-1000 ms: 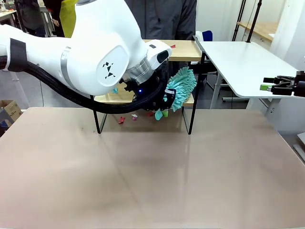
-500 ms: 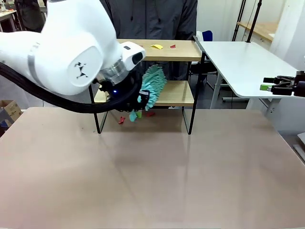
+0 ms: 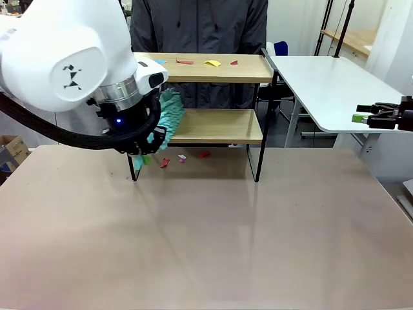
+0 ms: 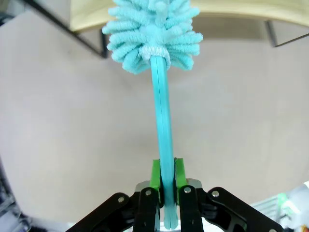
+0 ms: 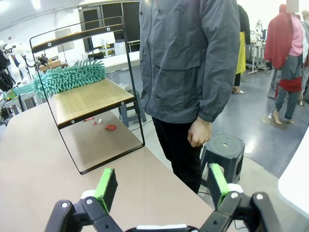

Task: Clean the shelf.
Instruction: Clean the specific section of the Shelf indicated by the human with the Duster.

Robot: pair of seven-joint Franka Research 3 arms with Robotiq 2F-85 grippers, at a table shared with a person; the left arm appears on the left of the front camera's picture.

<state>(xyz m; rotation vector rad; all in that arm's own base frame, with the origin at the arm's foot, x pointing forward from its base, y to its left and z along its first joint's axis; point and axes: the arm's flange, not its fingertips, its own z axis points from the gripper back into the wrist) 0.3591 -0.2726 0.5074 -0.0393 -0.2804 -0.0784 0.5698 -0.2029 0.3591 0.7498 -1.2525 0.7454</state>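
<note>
The left gripper (image 4: 167, 175) is clamping its green pads tight on the flat plastic handle of a turquoise duster (image 4: 153, 29). The duster's shaggy chenille head is resting on, or just over, the left end of the lower board of the shelf (image 3: 219, 126). The shelf is standing at the far middle of the table (image 3: 206, 245), just in front of a person (image 3: 200, 26). It has two pale, smooth wooden boards in a thin black metal frame with raised side rails. The right gripper (image 5: 162, 187) is hanging wide open and empty, well off to the right.

The lower board is looking bare, while small paper scraps (image 3: 212, 62), yellow, red and blue, are lying on the top board. A few red scraps (image 3: 203, 154) are sitting on the table beneath the shelf.

To sweep well, the arm should probably be laying the soft fibres flat on the wood and drawing them in one long pass toward an open edge. It should also be steering the thin handle clear of the rails and the frame. The scraps are looking light and flat, so a slow, even stroke is likelier to carry them along than to flick them about.
</note>
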